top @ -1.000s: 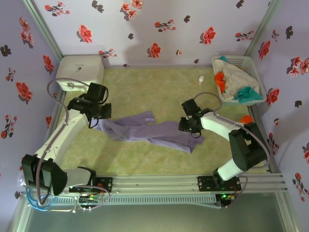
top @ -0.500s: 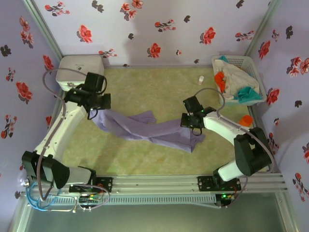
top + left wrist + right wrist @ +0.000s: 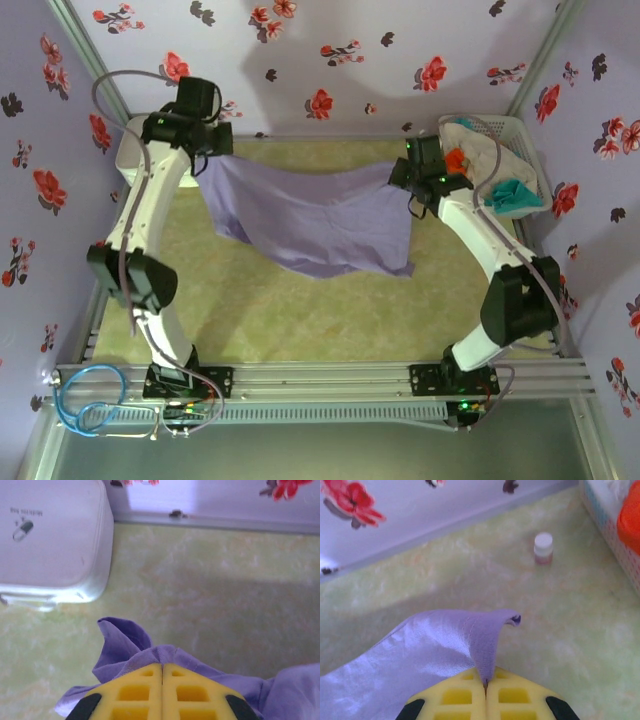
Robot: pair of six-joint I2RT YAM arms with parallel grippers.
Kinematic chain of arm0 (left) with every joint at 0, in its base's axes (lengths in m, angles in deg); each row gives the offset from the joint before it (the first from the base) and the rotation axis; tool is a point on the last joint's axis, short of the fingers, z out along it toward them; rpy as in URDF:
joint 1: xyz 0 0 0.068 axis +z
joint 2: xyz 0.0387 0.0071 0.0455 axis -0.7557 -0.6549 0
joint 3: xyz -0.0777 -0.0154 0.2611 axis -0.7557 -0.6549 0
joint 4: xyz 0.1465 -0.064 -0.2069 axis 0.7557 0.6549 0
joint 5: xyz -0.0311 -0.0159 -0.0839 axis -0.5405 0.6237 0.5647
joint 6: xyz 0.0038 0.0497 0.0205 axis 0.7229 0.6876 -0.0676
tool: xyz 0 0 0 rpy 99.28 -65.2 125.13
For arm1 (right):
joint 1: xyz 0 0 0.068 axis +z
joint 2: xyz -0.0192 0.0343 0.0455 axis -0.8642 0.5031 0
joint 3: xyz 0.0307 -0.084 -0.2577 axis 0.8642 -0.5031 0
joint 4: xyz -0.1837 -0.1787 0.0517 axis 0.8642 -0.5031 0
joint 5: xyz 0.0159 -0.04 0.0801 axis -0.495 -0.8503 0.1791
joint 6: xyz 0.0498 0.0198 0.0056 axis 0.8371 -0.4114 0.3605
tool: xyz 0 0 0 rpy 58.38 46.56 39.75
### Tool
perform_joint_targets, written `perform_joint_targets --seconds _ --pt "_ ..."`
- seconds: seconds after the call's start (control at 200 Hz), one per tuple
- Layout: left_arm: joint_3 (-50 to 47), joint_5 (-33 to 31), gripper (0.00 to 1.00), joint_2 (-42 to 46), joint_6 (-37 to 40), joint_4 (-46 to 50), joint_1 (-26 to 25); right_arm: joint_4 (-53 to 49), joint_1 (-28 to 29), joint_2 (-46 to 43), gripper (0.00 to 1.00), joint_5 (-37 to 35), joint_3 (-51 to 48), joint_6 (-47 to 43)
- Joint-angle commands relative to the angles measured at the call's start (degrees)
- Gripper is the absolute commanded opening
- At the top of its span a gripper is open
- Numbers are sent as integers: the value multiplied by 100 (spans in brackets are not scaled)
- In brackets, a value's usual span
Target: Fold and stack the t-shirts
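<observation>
The lavender-purple t-shirt [image 3: 310, 215] hangs spread out in the air between both arms near the back wall, its lower edge drooping toward the table. My left gripper [image 3: 208, 150] is shut on its left corner; the cloth [image 3: 165, 655] bunches over the closed yellow fingers [image 3: 135, 690]. My right gripper [image 3: 408, 180] is shut on the right corner, a fold of cloth [image 3: 482, 640] pinched between its fingers [image 3: 512, 697]. Orange, teal and off-white t-shirts [image 3: 490, 170] lie heaped in the basket at the back right.
The white lattice basket [image 3: 530, 140] stands at the back right, with its edge [image 3: 610, 525] near my right gripper. A white rounded box [image 3: 50, 540] sits at the back left. A small white-capped bottle [image 3: 543, 548] stands by the back wall. An orange object [image 3: 510, 246] lies at the right edge.
Both arms have risen and swung toward the back wall, lifting the purple shirt off the table. The shirt went from a crumpled strip to a spread hanging sheet.
</observation>
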Motion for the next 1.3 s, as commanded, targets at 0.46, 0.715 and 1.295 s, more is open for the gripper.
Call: perform_joint_targets --seconds 0.46,0.715,1.295 --pt "2197 910 49 -2452 -297 677 516 -861 -360 1857 96 625 1826 -179" --pt "-1381 1012 51 -282 -498 -466 471 -1042 -283 783 99 978 353 68" --pt "-6159 1350 44 2366 -1326 -1904 94 -230 270 -42 77 861 -2455 -32"
